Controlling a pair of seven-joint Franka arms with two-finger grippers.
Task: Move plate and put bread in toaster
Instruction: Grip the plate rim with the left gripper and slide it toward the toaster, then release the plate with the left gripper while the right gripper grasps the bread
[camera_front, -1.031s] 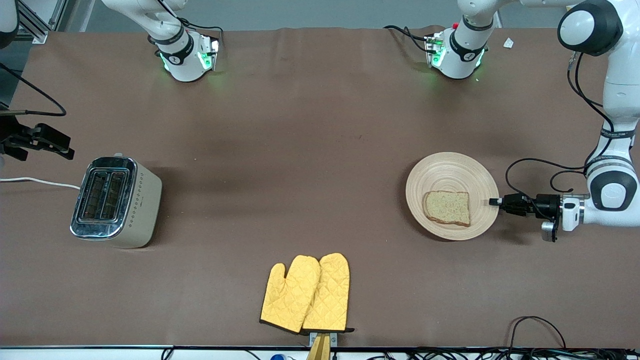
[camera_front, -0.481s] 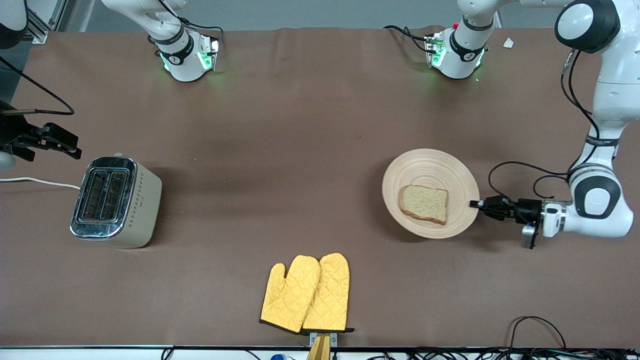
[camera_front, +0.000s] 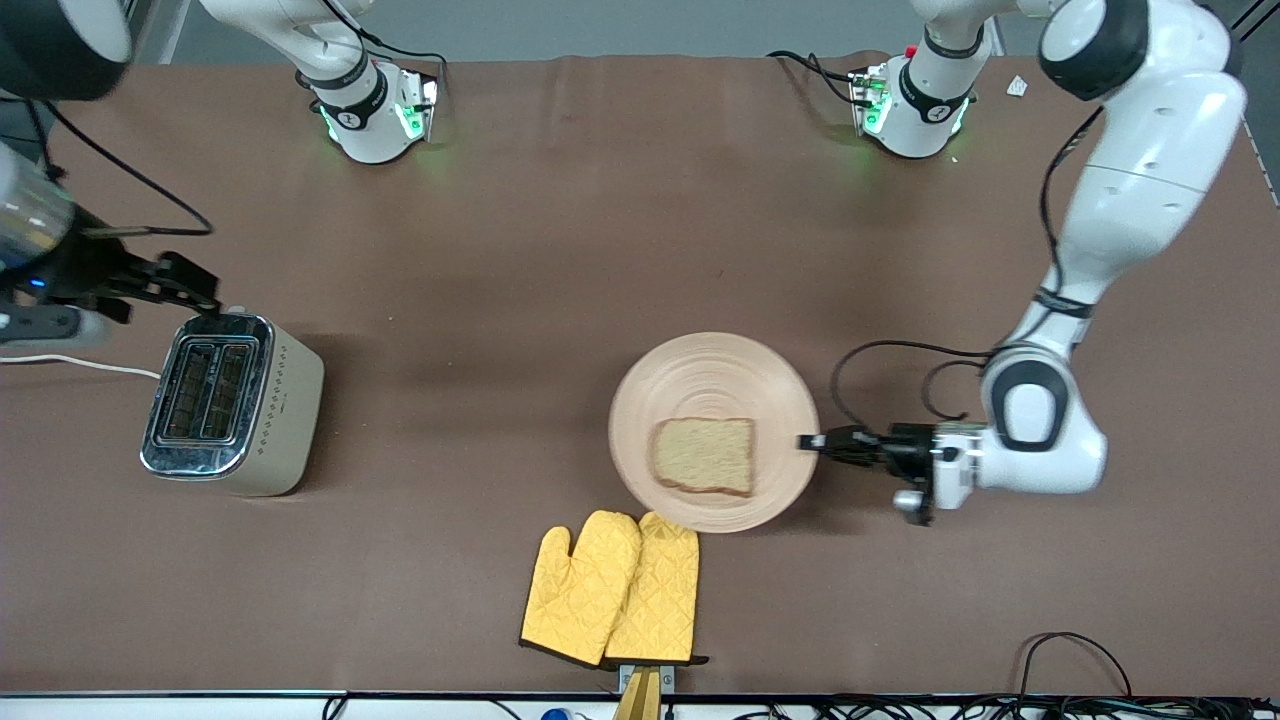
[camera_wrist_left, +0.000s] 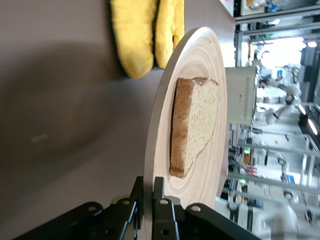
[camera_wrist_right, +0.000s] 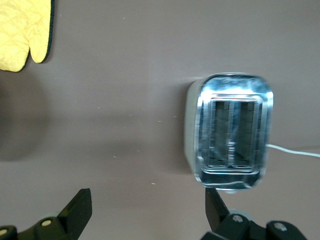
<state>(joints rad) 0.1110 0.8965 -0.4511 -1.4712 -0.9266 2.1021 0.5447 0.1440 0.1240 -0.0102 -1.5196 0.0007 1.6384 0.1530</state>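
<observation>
The round tan wooden plate (camera_front: 714, 380) is near the table's middle, with the bread (camera_front: 703, 456) lying on it. My left gripper (camera_front: 810, 442) is shut on the plate's rim at the side toward the left arm's end. In the left wrist view the plate (camera_wrist_left: 200, 75) and the bread (camera_wrist_left: 195, 120) show above the closed fingers (camera_wrist_left: 159, 197). The cream toaster (camera_front: 233, 402) with its chrome top stands toward the right arm's end. My right gripper (camera_front: 190, 285) hovers open and empty by the toaster's farther end. The right wrist view shows the toaster (camera_wrist_right: 230, 135).
A pair of yellow oven mitts (camera_front: 612, 590) lies near the table's front edge, nearer the camera than the plate and touching or just under its rim. A white cord (camera_front: 80, 363) runs from the toaster off the table's end.
My left gripper has carried the plate with the bread toward the table's middle and nearer the mitts. My right gripper has moved closer to the toaster.
</observation>
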